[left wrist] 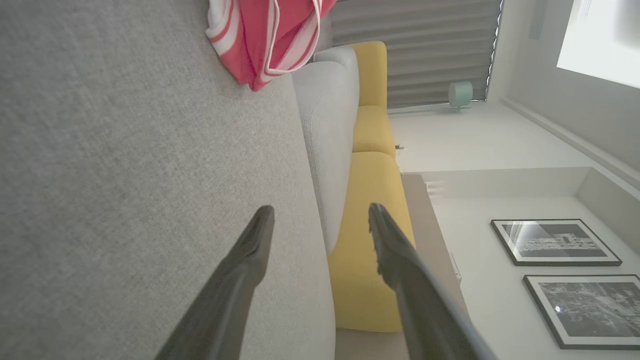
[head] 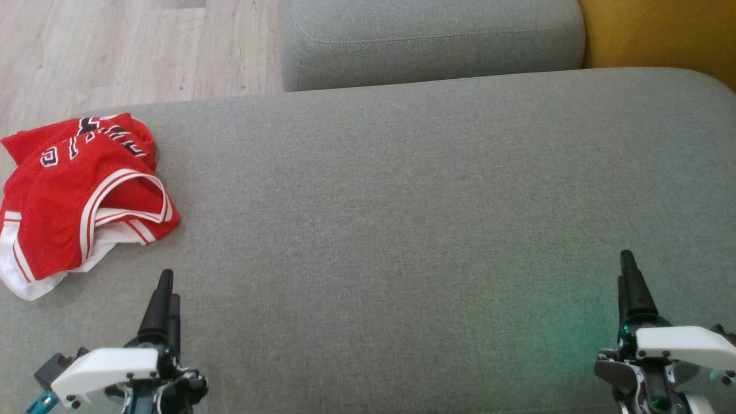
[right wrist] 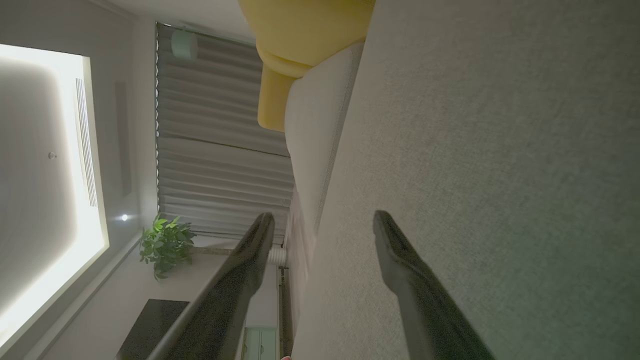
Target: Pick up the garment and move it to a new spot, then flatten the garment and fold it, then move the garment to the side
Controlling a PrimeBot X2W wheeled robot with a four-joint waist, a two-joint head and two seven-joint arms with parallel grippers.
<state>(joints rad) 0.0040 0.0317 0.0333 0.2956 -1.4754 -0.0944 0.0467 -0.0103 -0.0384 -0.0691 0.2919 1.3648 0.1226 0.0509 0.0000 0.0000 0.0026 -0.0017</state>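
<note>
The left gripper (head: 169, 286) and right gripper (head: 624, 267) are being held over the grey cushion (head: 402, 230), fingers spread apart, nothing grasped; the red garment (head: 69, 195), trimmed in white, is being seen crumpled at the cushion's left edge, just ahead of the left gripper; its black-and-white lettering is being creased beyond reading; broad bare fabric is being shown between the grippers, bounded behind by a second cushion (head: 431, 40) and wooden floor (head: 115, 52).

One jersey (head: 80, 190); two grippers, left (head: 170, 284) and right (head: 624, 265); two grey cushions (head: 402, 201) (head: 431, 40); two framed prints (left wrist: 555, 242) (left wrist: 582, 310); one plant (right wrist: 165, 245).
</note>
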